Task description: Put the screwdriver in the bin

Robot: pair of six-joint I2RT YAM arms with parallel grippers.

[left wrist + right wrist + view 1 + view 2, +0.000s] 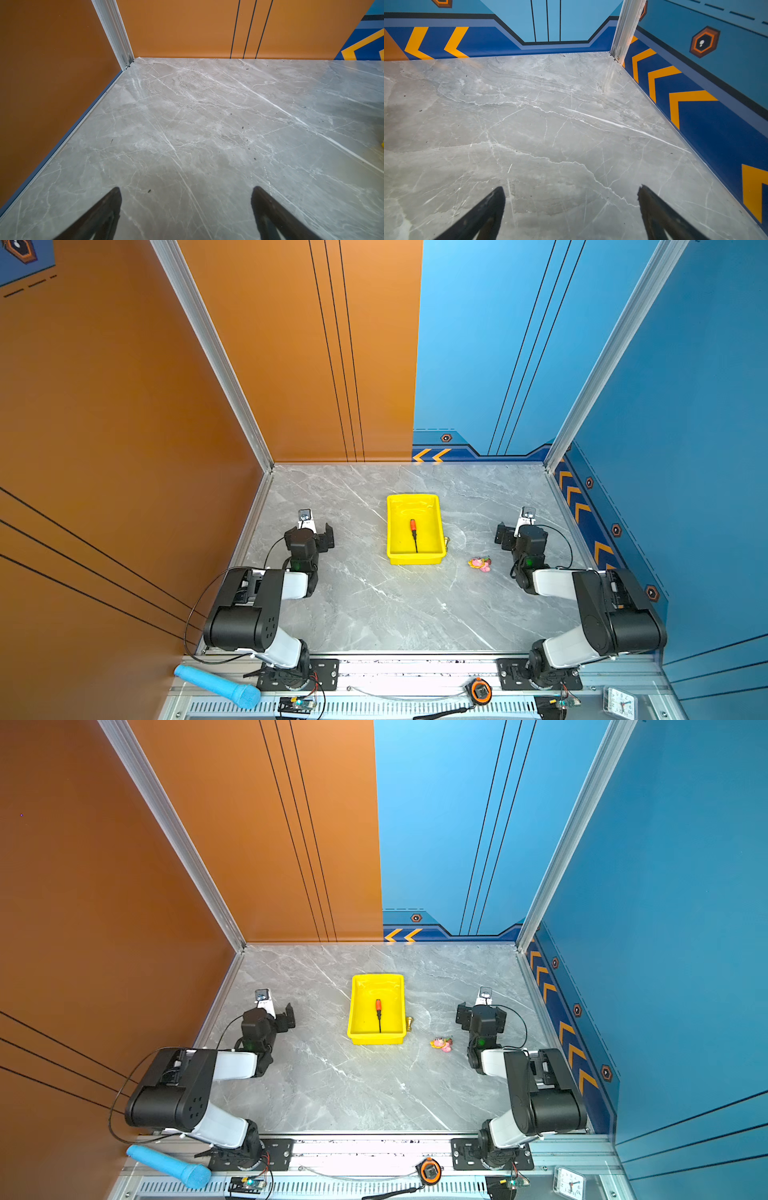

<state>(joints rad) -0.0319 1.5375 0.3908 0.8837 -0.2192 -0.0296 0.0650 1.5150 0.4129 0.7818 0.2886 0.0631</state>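
Observation:
In both top views the screwdriver point(414, 533) point(378, 1013) lies inside the yellow bin point(415, 560) point(376, 1040), orange-red handle toward the back wall and black shaft toward the front. The bin stands mid-table. My left gripper point(318, 533) point(276, 1013) rests well left of the bin, open and empty; in the left wrist view point(187, 188) only bare marble lies between its fingers. My right gripper point(513, 531) point(471, 1013) sits well right of the bin, also open and empty in the right wrist view point(571, 187).
A pink-yellow toy point(480, 563) lies on the marble right of the bin, and a small gold piece point(409, 1022) stands against the bin's right side. A blue microphone point(216, 686), an orange-black device point(480, 691) and a clock point(619, 701) sit on the front rail. Walls enclose three sides.

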